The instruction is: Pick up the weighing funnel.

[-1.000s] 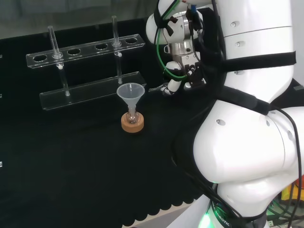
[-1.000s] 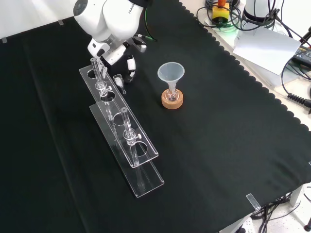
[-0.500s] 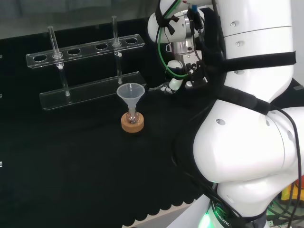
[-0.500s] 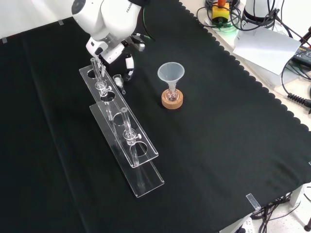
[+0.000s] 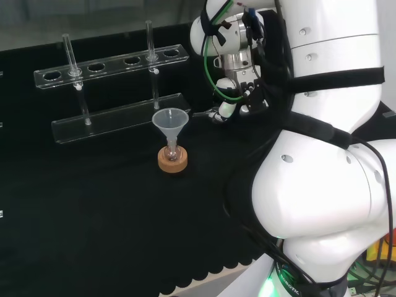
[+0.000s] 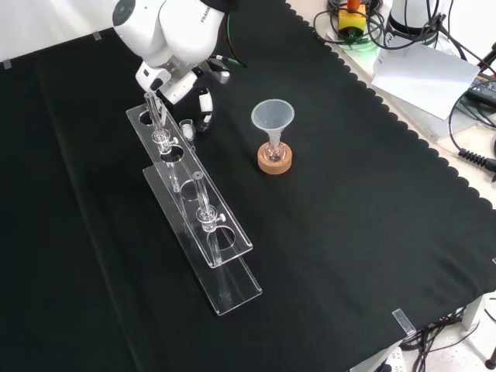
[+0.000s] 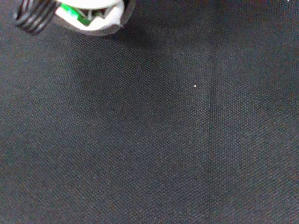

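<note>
The weighing funnel [image 6: 187, 128] is a small clear piece just off the far end of the test tube rack in the front view. In the head view its clear tip [image 5: 202, 114] sticks out to the left of the hand. The black and white hand [image 6: 204, 105] [image 5: 224, 110] hangs under the arm's white wrist, with its fingers curled down onto the piece's other end. Whether the piece rests on the cloth or hangs just above it, I cannot tell. The wrist view holds black cloth and a blurred white part of the hand [image 7: 91, 13].
The big funnel [image 5: 171, 122] [image 6: 272, 116] stands in a small flask on a cork ring [image 5: 172, 163] in mid-cloth. A clear two-tier test tube rack [image 5: 117, 117] [image 6: 203, 225] holds a few tubes beside the hand. Papers and cables [image 6: 425, 71] lie past the cloth's scalloped edge.
The hand has shifted a little up and left in the front view, and the weighing funnel has moved along with it. The big funnel and rack stay put.
</note>
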{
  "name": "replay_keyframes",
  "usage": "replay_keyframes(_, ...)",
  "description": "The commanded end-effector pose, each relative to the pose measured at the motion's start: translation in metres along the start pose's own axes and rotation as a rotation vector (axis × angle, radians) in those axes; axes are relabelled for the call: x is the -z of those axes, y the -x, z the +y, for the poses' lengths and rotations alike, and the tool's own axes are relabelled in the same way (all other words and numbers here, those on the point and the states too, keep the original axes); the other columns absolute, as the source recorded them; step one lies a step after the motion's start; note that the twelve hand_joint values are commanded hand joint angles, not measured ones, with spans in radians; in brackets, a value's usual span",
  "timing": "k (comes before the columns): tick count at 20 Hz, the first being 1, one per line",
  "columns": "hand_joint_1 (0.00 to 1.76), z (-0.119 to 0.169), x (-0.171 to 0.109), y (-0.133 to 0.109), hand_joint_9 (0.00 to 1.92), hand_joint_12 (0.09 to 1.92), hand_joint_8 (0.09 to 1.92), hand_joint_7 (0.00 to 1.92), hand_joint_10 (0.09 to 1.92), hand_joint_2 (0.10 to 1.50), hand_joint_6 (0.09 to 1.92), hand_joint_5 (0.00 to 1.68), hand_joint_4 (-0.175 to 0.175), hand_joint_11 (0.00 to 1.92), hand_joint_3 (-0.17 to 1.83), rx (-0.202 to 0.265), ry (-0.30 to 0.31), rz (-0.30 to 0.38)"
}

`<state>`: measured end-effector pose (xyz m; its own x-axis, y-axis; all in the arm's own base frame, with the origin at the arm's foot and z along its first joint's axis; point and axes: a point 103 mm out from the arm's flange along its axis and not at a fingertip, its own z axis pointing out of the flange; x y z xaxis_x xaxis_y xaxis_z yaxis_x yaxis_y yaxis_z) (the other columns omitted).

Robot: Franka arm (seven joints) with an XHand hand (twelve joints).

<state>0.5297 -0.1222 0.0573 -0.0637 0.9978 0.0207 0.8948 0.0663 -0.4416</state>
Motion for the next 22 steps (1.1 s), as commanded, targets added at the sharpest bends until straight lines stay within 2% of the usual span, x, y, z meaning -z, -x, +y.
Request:
replay_keyframes(1, 0.92, 0.002, -0.003, -0.003, 0.62, 1.29, 0.71, 0.33, 0.60, 0.62, 0.82, 0.74, -0.017, 0.42, 0.64, 0.002, -0.011, -0.005)
replay_keyframes(3, 0.92, 0.002, -0.003, -0.003, 0.62, 1.29, 0.71, 0.33, 0.60, 0.62, 0.83, 0.83, 0.006, 0.42, 0.64, -0.007, -0.013, -0.014)
replay_keyframes(4, 0.98, 0.002, -0.003, -0.003, 0.63, 1.29, 0.71, 0.33, 0.60, 0.67, 0.84, 0.95, 0.069, 0.42, 0.60, -0.010, -0.013, -0.023)
replay_keyframes(5, 1.03, 0.001, -0.003, -0.004, 0.64, 1.29, 0.71, 0.34, 0.60, 0.69, 0.83, 1.06, 0.118, 0.43, 0.60, -0.015, -0.007, -0.034)
replay_keyframes(7, 1.08, 0.000, -0.002, -0.004, 0.67, 1.27, 0.70, 0.37, 0.58, 0.67, 0.84, 1.16, 0.162, 0.46, 0.69, -0.018, 0.000, -0.049)
replay_keyframes(11, 1.10, -0.007, 0.009, -0.001, 0.72, 1.24, 0.69, 0.39, 0.56, 0.63, 0.87, 1.19, 0.175, 0.52, 0.77, -0.027, 0.028, -0.062)
replay_keyframes(18, 1.10, -0.032, 0.043, 0.007, 0.73, 1.21, 0.68, 0.37, 0.54, 0.64, 0.91, 1.17, 0.175, 0.58, 0.78, -0.036, 0.084, -0.051)
replay_keyframes(22, 1.10, -0.050, 0.061, 0.008, 0.73, 1.21, 0.68, 0.36, 0.54, 0.64, 0.91, 1.17, 0.175, 0.58, 0.78, -0.052, 0.092, -0.069)
